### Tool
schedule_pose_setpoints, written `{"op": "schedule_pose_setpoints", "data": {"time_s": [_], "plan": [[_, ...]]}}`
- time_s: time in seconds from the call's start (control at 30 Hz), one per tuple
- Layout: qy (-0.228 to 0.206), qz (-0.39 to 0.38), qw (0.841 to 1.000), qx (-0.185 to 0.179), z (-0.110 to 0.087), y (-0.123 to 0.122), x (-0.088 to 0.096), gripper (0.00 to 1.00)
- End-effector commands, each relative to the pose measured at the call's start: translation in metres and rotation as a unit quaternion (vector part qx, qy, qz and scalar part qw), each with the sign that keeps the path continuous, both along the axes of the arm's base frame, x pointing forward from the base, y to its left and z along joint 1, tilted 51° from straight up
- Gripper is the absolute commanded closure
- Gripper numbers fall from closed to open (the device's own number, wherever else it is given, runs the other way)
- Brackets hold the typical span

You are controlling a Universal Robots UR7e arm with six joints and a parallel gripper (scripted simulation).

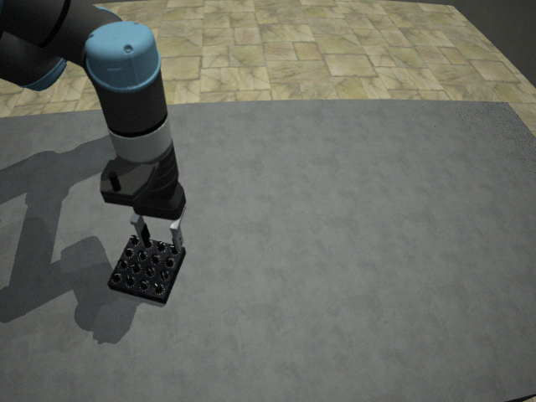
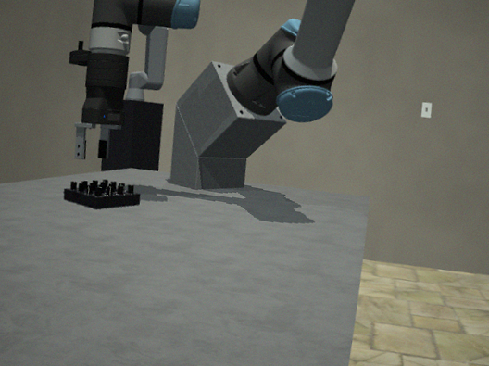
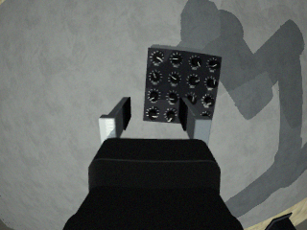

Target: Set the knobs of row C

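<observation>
Fully spread and empty, the parallel gripper (image 1: 158, 245) (image 2: 89, 155) (image 3: 154, 107) above the knob box (image 1: 110, 285) (image 2: 81, 200) (image 3: 146, 86) on the table (image 1: 324, 260) (image 2: 169, 284) (image 3: 58, 86). Apparently lining up for a knob; next, likely centring over one in row C, then lowering.

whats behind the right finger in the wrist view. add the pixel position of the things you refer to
Part of the knob box (image 1: 137, 296) (image 2: 97, 202) (image 3: 183, 54); the finger (image 3: 201, 128) covers some of its nearest row, so those knobs' lines can't be read.
</observation>
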State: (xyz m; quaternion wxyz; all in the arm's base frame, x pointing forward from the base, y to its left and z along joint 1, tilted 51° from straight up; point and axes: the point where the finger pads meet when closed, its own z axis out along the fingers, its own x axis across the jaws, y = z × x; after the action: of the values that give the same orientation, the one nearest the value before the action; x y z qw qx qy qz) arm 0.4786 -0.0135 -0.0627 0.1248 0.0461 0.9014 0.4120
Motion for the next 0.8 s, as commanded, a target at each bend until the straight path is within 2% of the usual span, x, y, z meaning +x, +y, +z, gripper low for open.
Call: {"op": "schedule_pose_setpoints", "data": {"time_s": [0.0, 0.07, 0.1, 0.77], "plan": [[0.007, -0.007, 1.0, 0.001, 0.0016, 0.0003, 0.0012, 0.0], [0.008, -0.007, 1.0, 0.002, 0.0014, 0.0002, 0.0009, 0.0], [0.008, -0.007, 1.0, 0.002, 0.0014, 0.0001, 0.0009, 0.54], [0.008, -0.007, 1.0, 0.001, 0.0014, 0.0, 0.0009, 0.54]]}}
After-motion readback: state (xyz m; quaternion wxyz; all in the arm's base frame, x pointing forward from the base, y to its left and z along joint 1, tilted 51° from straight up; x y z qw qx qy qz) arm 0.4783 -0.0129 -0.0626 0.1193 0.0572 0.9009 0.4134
